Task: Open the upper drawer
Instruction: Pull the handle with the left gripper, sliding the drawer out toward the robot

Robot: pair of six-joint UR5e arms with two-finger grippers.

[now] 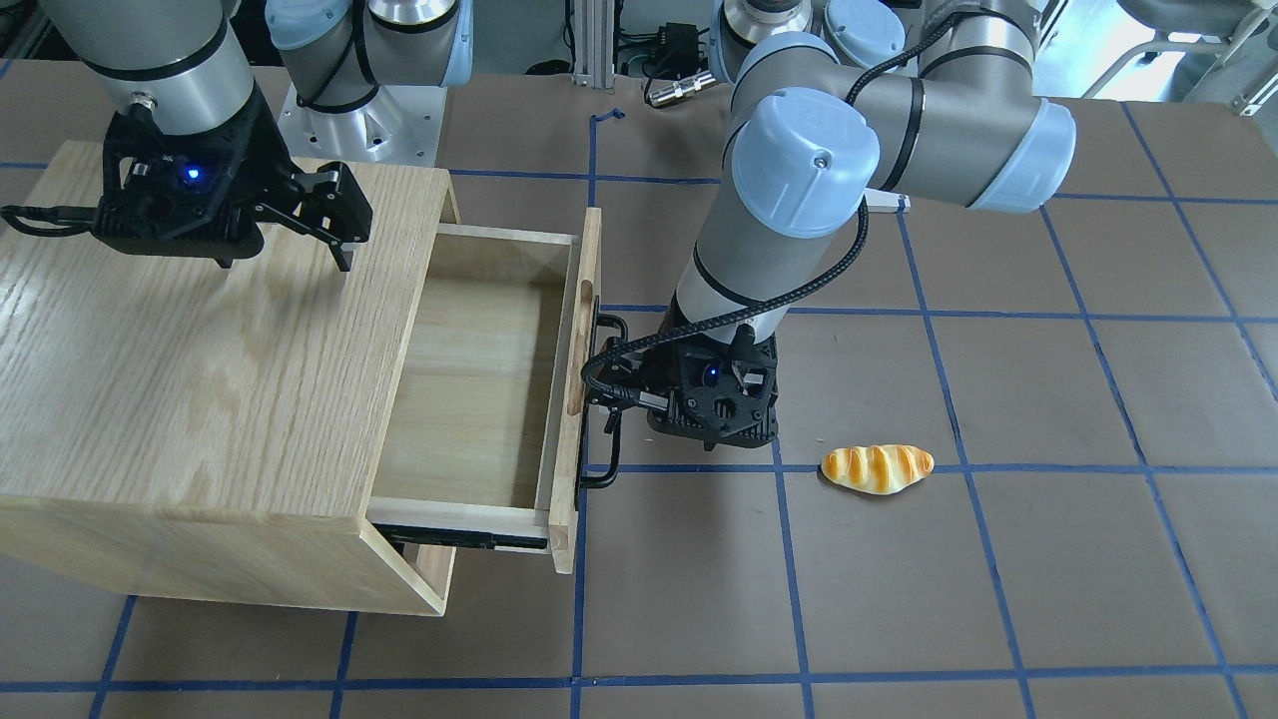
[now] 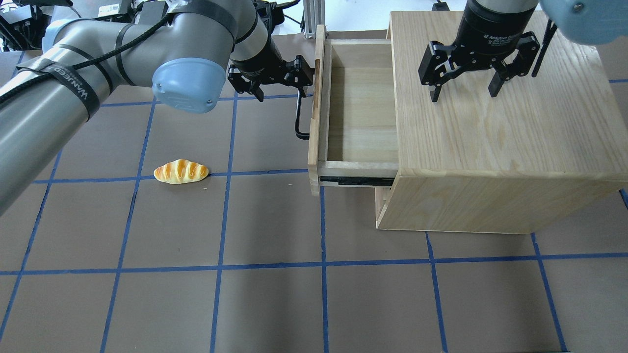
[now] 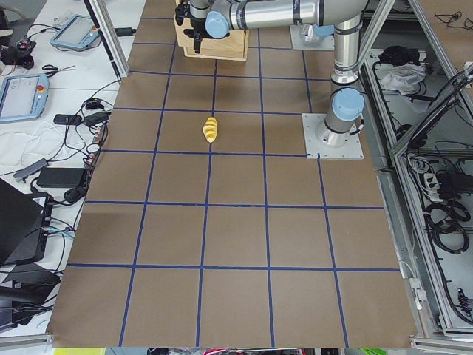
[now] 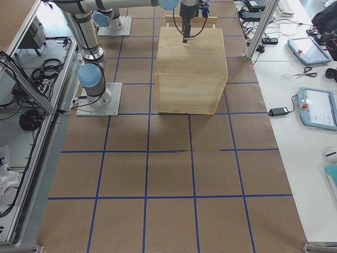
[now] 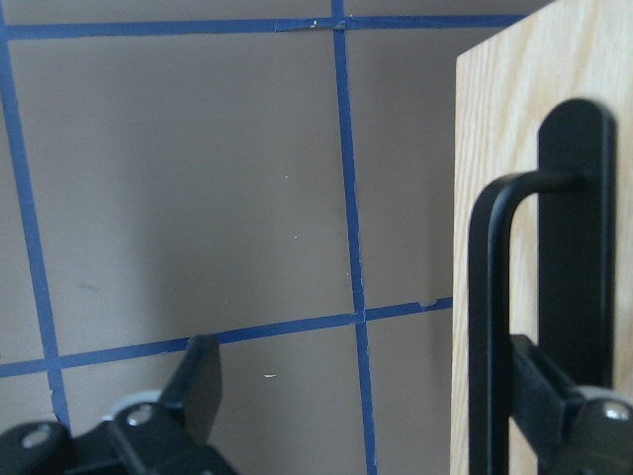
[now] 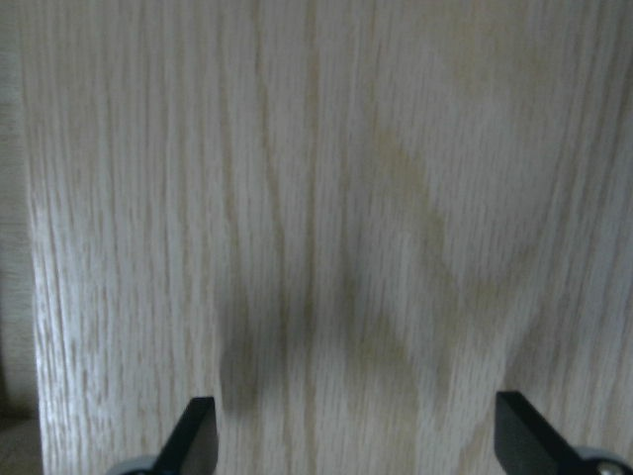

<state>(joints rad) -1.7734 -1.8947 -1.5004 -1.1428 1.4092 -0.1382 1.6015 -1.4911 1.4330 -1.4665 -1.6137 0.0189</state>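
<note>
The upper drawer (image 1: pixel 479 379) is pulled partly out of the oak cabinet (image 1: pixel 180 359), and its inside is bare. It also shows in the overhead view (image 2: pixel 363 108). Its front panel carries a black bar handle (image 1: pixel 597 479) (image 2: pixel 298 120). My left gripper (image 1: pixel 611 374) (image 2: pixel 279 83) is at the handle, open. In the left wrist view the bar (image 5: pixel 490 327) stands between the spread fingers, close to the right one (image 5: pixel 544 391). My right gripper (image 2: pixel 463 90) (image 1: pixel 285 255) is open, fingertips down just over the cabinet top (image 6: pixel 326 198).
A toy bread roll (image 1: pixel 877 467) (image 2: pixel 180 171) lies on the brown table on a blue tape line, near the left arm. The cabinet (image 2: pixel 500 137) fills the table's right side in the overhead view.
</note>
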